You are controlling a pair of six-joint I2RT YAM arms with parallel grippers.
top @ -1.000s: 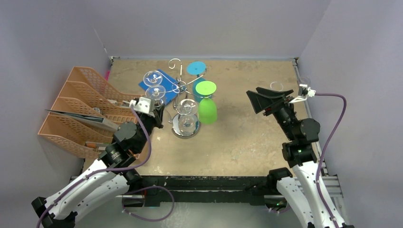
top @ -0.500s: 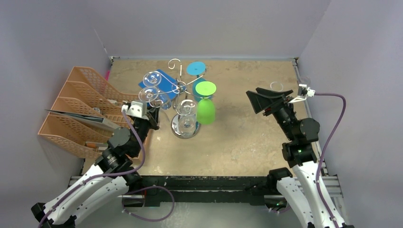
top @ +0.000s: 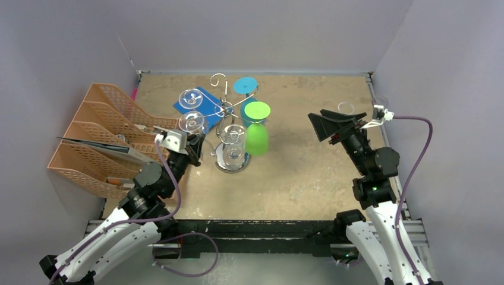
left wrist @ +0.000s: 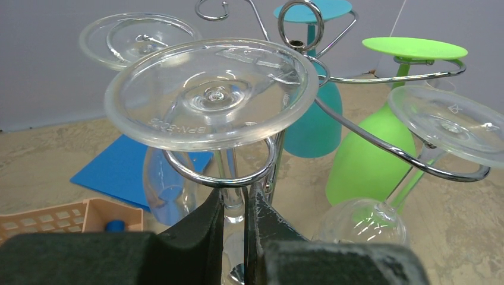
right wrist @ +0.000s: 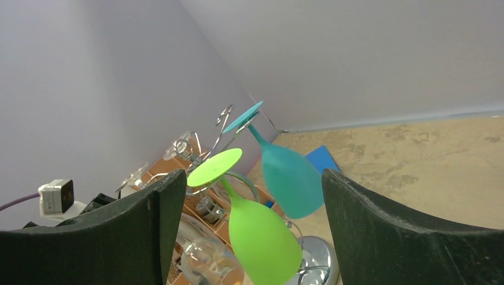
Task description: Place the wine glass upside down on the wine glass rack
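Note:
My left gripper (top: 195, 147) (left wrist: 235, 200) is shut on the stem of a clear wine glass (top: 191, 122) (left wrist: 211, 92), which is held upside down with its round foot on top. The stem passes through a curled loop (left wrist: 205, 180) of the chrome wine glass rack (top: 224, 110), and the foot sits just over that loop. I cannot tell whether foot and wire touch. The glass's bowl is mostly hidden below my fingers. My right gripper (top: 333, 126) (right wrist: 252, 181) stands open, well right of the rack, with nothing in it.
Other glasses hang upside down on the rack: two clear ones (top: 191, 97) (top: 233, 135), a green one (top: 258, 138) and a teal one (top: 245, 85). The rack's round base (top: 221, 161) is on the table. An orange file organizer (top: 89, 139) stands at the left, and a blue sheet (top: 209, 95) lies behind the rack.
My left gripper and the clear glass have shifted slightly back toward the near side at the rack's left arm. The right arm has not moved.

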